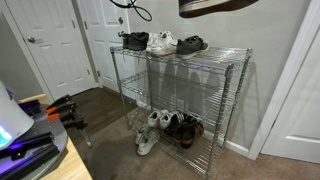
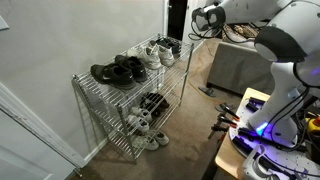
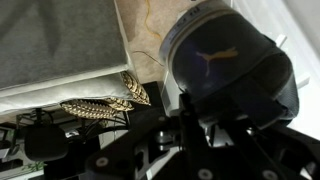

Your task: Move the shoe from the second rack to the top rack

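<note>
The shoe [image 1: 192,44], dark grey with a pale sole, is held in my gripper. It also shows in an exterior view [image 2: 172,45] in the air above the shelf. The second rack [image 1: 185,86] [image 2: 135,97] shows no shoe. My gripper [image 2: 205,17] is up in the air beyond the far end of the shelf, holding the shoe. The wrist view shows the shoe held in the fingers.
A pair of black shoes [image 1: 135,41] [image 2: 118,71] lies at the other end of the top rack. Several shoes [image 1: 165,128] lie on the bottom tier. White doors [image 1: 60,45] stand beside the shelf. A grey couch [image 2: 235,65] is behind the arm.
</note>
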